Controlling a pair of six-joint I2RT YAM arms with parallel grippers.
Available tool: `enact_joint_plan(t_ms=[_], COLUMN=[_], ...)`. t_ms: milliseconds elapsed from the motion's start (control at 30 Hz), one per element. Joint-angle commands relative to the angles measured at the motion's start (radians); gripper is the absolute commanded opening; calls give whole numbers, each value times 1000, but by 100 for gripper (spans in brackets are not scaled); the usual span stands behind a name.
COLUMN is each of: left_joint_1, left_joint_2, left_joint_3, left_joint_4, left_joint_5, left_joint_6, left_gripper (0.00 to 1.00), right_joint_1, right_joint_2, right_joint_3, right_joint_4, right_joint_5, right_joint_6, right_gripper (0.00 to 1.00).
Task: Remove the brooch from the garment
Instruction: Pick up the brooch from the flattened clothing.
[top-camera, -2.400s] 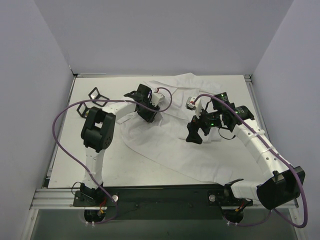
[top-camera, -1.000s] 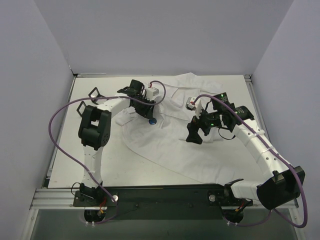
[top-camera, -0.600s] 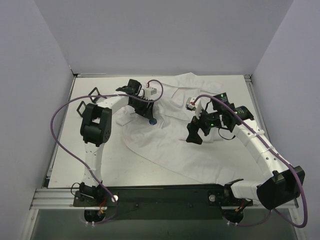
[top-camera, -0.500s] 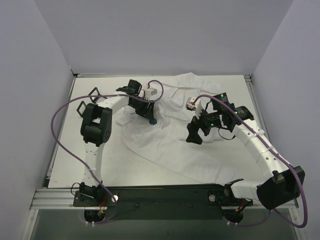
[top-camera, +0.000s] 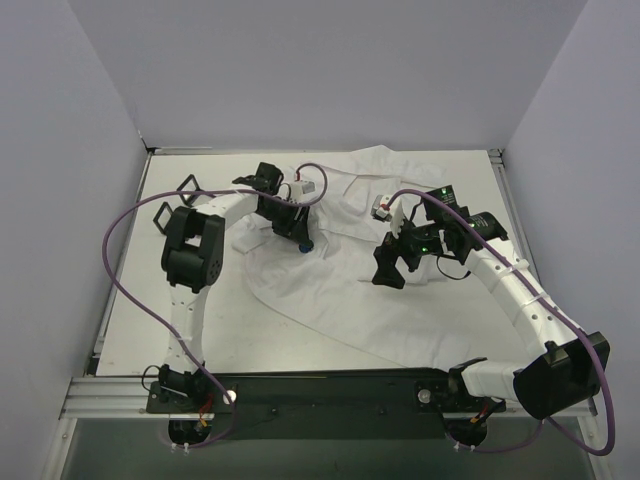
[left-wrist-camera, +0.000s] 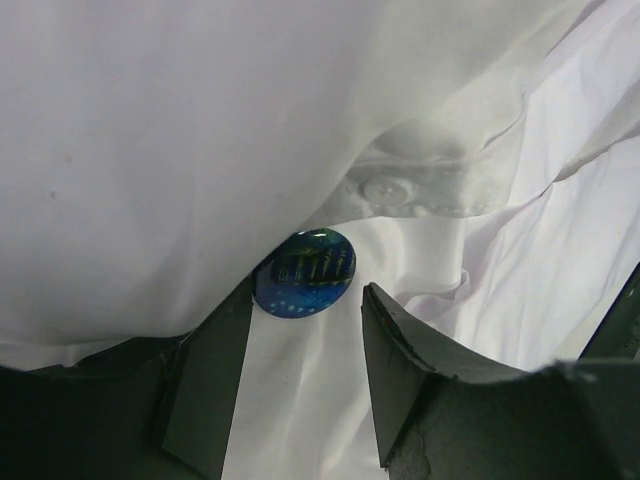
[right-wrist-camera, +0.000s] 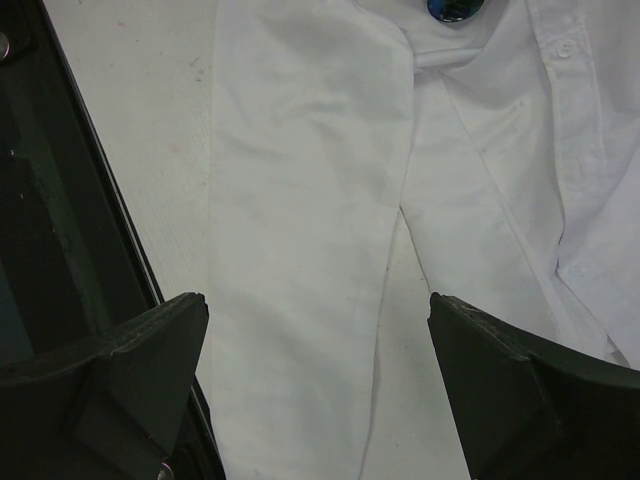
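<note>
One brooch (left-wrist-camera: 304, 272), between parted left tool (left-wrist-camera: 306, 312) tips, on garment (left-wrist-camera: 150, 150)

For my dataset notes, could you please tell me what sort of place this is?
Probably a lab test cell: plain panel walls box in a white table, the left arm and right arm are bolted at its near edge, and a white garment lies spread on it.
</note>
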Motion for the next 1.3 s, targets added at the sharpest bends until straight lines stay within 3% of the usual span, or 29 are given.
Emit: enact_joint_plan(t_ms=[0, 200, 333, 533, 800, 1100, 1267], left_joint_1=[5, -2, -21, -64, -137, -173, -183], left_joint_2=[-45, -17, 12, 17, 3, 79, 112], left_joint_3=[-55, -19, -17, -40, -77, -19, 12], left_joint_4=[48, 1, -27, 7, 65, -1, -34], left_joint_5=[-37, -39, -62, -195, -507, -640, -671], left_joint_6=[7, 27, 42, 33, 15, -16, -16], left_gripper=[59, 61, 77, 86, 86, 82, 71], right_joint_1=[10, 13, 13, 15, 13, 16, 16], right_joint_2=[-5, -2, -4, -1, -5, -19, -22], right_joint_3=[-4, 1, 1, 1, 5, 1, -1], right_joint_4=[-1, -2, -1, -1, -1, -2, -2], right_joint_5=[-13, -10, -6, -3, 0, 2, 2], right_joint_6=[-15, -14, -15, -14, -12, -9, -11], right_gripper=[99, 99, 99, 99, 99, 99, 99])
